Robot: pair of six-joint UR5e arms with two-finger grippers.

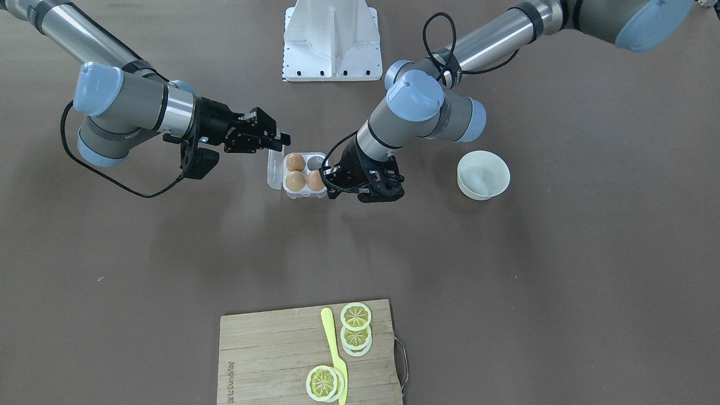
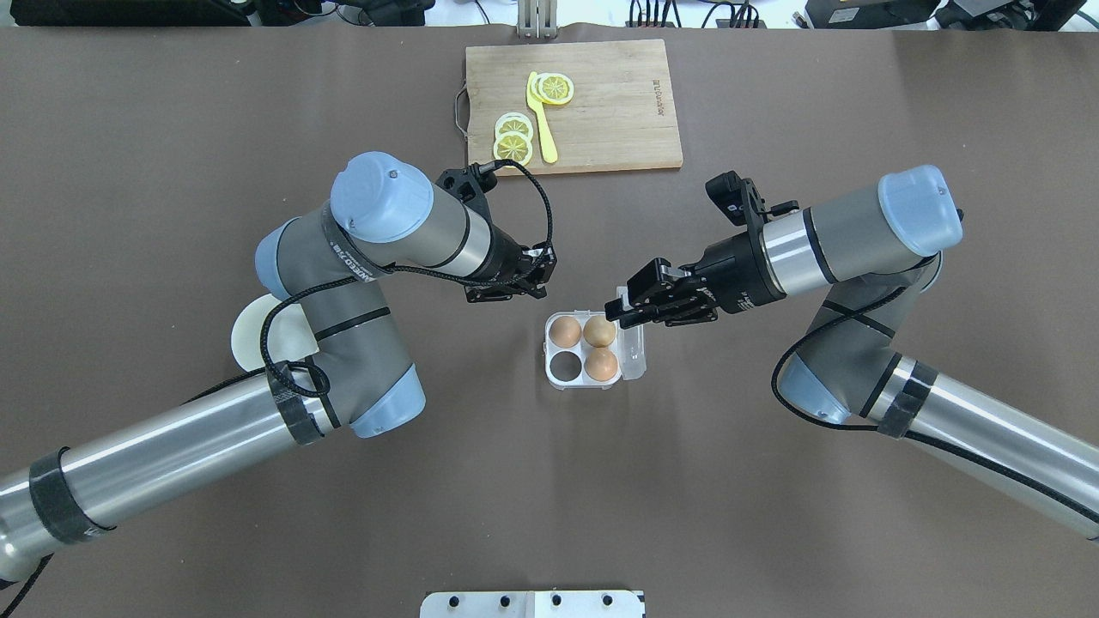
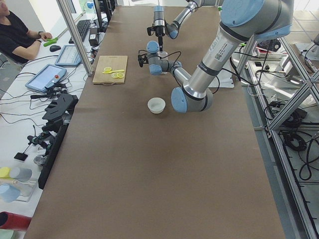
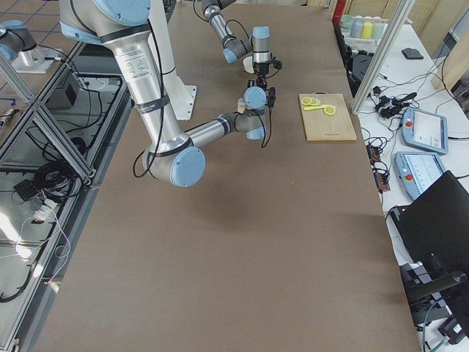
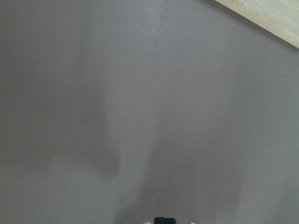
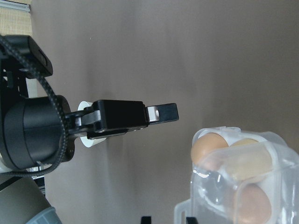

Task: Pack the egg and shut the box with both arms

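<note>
The clear box (image 1: 304,194) (image 2: 556,350) sits mid-table with three tan eggs in its cups: one egg (image 2: 565,331), a second (image 2: 599,330) and a third (image 2: 601,364). One cup (image 2: 565,366) is empty. The lid (image 2: 634,348) (image 6: 243,163) stands upright on the box's right side. My right gripper (image 2: 615,310) (image 1: 284,138) is part open, with its tips at the lid's top edge; I cannot tell if they touch. My left gripper (image 2: 506,293) (image 1: 329,181) is shut and empty, just beside the box. One of its fingers (image 6: 161,112) shows in the right wrist view.
An empty white bowl (image 1: 484,174) (image 2: 249,339) stands on the robot's left, partly under the left arm. A wooden cutting board (image 1: 270,354) (image 2: 618,103) on the far side carries lemon slices (image 1: 355,316) and a yellow knife (image 1: 333,349). The white base stand (image 1: 332,42) is at the near edge.
</note>
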